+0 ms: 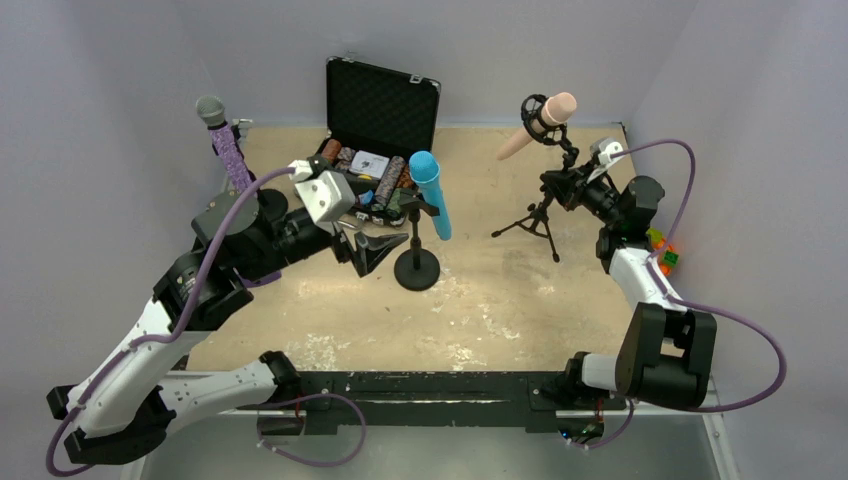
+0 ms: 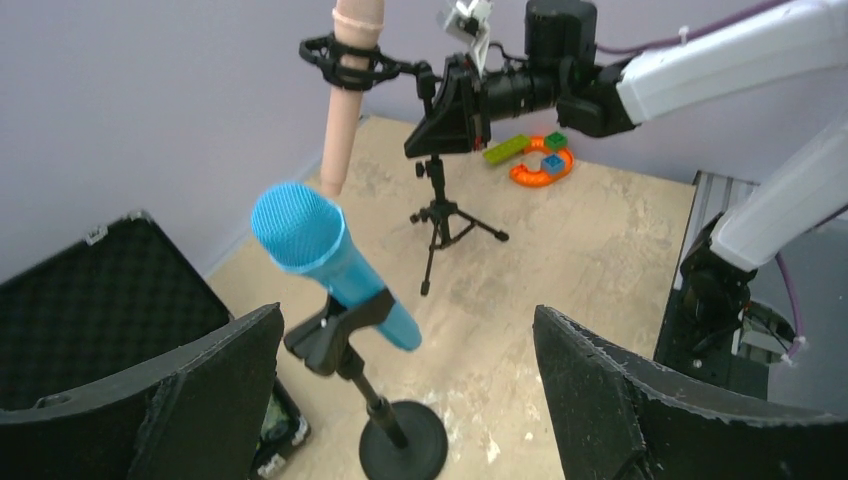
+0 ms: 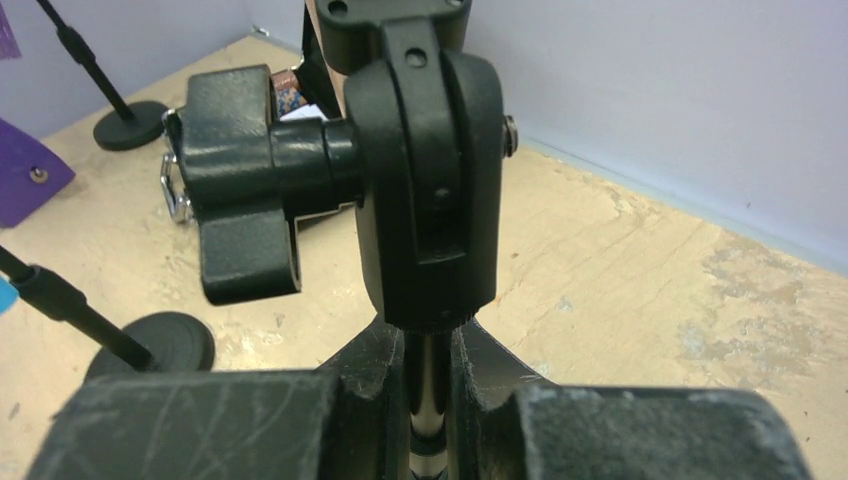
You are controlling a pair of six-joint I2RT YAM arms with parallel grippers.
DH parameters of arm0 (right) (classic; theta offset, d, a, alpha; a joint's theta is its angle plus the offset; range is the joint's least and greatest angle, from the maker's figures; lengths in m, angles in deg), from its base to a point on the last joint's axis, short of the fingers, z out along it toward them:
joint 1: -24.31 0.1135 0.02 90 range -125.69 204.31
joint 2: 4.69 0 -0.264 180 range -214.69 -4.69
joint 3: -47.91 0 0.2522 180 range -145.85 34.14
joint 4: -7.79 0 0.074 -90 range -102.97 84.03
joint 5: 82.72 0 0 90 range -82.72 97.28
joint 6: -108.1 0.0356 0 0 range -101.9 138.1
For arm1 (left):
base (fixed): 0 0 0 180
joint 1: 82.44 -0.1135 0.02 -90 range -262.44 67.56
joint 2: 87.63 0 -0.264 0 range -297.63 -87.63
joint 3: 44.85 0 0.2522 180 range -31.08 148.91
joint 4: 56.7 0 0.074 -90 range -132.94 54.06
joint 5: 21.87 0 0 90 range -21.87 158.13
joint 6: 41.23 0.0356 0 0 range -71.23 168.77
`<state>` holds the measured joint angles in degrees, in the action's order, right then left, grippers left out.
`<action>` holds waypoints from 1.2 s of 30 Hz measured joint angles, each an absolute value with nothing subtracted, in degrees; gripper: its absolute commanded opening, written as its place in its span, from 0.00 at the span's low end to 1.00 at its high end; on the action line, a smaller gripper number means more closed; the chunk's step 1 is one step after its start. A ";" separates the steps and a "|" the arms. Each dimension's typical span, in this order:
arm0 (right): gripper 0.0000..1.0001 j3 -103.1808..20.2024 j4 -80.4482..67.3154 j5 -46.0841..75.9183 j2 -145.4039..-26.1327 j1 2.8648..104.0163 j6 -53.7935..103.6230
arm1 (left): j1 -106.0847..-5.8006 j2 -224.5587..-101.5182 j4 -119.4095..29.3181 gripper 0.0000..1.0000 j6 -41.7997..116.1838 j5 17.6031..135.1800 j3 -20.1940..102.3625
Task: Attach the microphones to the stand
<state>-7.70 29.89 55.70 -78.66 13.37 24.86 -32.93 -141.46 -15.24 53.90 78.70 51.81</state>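
The blue microphone [image 1: 432, 192] sits tilted in the clip of a round-base stand [image 1: 417, 268]. My left gripper [image 1: 375, 245] is open just left of it, holding nothing. In the left wrist view the blue microphone [image 2: 320, 255] and its clip [image 2: 335, 340] lie ahead between my wide-spread fingers [image 2: 620, 390]. The pink microphone [image 1: 538, 125] rests in the shock mount of the tripod stand [image 1: 535, 215]. My right gripper [image 1: 562, 186] is shut on that stand's thin pole [image 3: 430, 390], under the swivel joint [image 3: 425, 190]. The purple microphone [image 1: 228, 145] stands upright on a stand at the back left.
An open black case [image 1: 380, 110] with several small items lies behind the blue microphone's stand. Coloured toy blocks [image 1: 662, 252] sit at the right edge near the right arm. Grey walls close in the back and both sides.
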 measured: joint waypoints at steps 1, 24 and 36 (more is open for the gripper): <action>0.00 -7.53 30.21 56.36 -79.08 13.37 23.99 | -32.93 -139.66 -15.44 0.99 53.70 78.00 49.16; 0.11 -4.53 27.35 64.36 -82.01 11.76 12.52 | -32.93 -119.07 -16.70 0.99 43.34 69.15 23.61; 0.21 -7.55 19.18 66.43 -82.23 11.21 7.10 | -32.93 -117.67 -16.83 0.99 41.88 67.40 22.43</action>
